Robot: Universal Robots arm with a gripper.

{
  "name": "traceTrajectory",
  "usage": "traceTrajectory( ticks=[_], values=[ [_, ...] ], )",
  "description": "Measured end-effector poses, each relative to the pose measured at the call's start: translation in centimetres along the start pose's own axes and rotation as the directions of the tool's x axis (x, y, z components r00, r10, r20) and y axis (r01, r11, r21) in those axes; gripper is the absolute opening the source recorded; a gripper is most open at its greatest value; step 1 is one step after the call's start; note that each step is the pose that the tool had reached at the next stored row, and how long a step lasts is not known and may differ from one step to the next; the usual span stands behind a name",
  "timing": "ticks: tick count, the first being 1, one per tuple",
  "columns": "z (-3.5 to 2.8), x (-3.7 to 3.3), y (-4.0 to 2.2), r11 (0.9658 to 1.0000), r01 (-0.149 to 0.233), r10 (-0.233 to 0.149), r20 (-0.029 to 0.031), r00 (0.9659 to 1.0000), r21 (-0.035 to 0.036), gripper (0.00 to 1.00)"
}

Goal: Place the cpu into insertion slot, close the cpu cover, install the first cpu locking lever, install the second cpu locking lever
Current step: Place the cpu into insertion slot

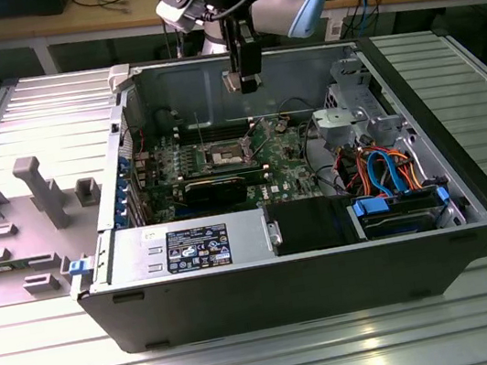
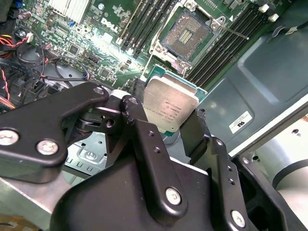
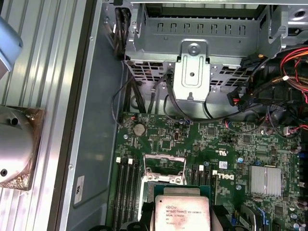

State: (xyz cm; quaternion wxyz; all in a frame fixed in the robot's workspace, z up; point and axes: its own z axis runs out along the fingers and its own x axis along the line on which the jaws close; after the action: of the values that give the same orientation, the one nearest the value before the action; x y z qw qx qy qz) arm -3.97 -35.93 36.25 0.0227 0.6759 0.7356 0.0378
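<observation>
End effector (image 2: 165, 113), pointing down, pinches the cpu (image 2: 171, 102), seemingly above the insertion slot (image 2: 185, 36).

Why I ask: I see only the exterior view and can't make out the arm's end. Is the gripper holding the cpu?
Observer: Yes. In the second wrist view the gripper is shut on the cpu, gripping two opposite edges.
Operator: Is the insertion slot free?
Observer: Yes. The insertion slot is empty, with its contact field bare.
Operator: Which face of the cpu points toward the wrist?
Observer: Its silver metal top, the printed side, faces the camera in both wrist views.
</observation>
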Motion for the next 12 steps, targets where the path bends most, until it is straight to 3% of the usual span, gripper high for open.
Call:
traceTrajectory(
  ticks=[12],
  values=[
    [0.0, 0.0, 0.0, 0.9999, -0.011, 0.011, 0.001, 0.9999, -0.0001, 0.54]
  ],
)
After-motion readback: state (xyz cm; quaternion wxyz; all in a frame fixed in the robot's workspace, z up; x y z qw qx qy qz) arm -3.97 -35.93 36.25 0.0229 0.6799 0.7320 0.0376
